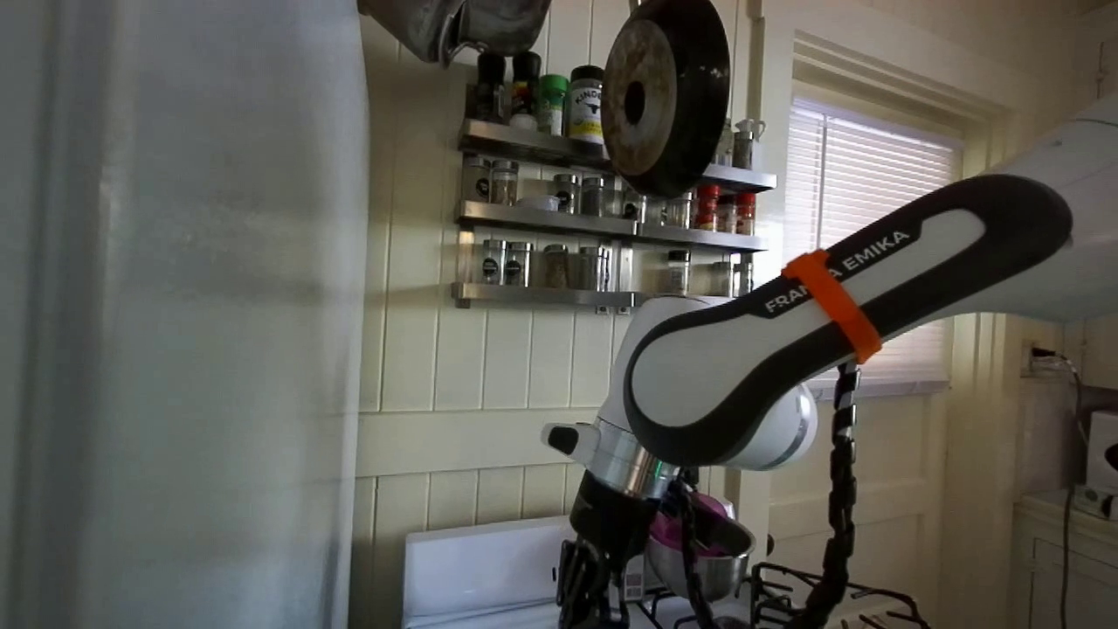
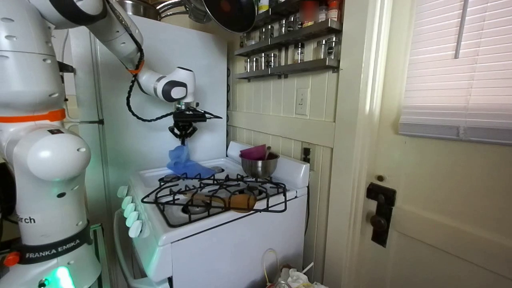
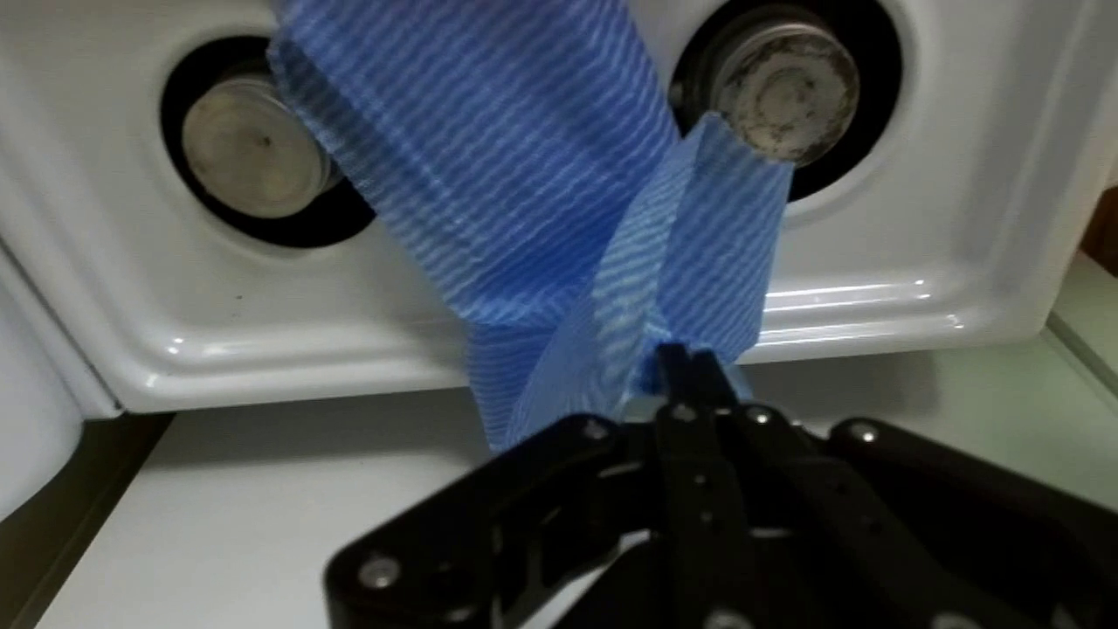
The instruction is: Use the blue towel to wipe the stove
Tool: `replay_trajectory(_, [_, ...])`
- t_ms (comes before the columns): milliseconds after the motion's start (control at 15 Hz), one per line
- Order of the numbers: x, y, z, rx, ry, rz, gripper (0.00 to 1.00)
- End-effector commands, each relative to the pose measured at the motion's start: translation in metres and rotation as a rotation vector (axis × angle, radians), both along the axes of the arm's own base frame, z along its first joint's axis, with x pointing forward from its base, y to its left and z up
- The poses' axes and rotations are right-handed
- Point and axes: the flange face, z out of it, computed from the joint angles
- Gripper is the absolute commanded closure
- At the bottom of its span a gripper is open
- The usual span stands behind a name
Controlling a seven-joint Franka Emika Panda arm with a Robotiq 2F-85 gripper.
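Wiping seems the step in hand: the gripper (image 3: 688, 354), low and right of centre in the wrist view, is pinched together on one end of the towel (image 3: 489, 166), whose free part runs up to the top edge between two burners (image 3: 253, 147). The next move likely calls for a low, sideways drag across the stove (image 3: 288, 306), minding the wire grates (image 2: 216, 185) at mid-frame in an exterior view. The towel looks thin, finely striped blue, softly creased; the stove glossy white enamel, the burners round, dull metal, the right one mottled
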Motion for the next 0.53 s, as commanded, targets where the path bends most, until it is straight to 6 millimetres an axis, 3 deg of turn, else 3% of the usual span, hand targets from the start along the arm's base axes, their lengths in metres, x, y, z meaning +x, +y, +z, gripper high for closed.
replay_trajectory(0, [0.003,0.007,-0.007,-0.014,0.051,0.039,1.0])
replay_trajectory(467, [-0.001,0.023,-0.004,0.046,-0.051,0.436,1.0])
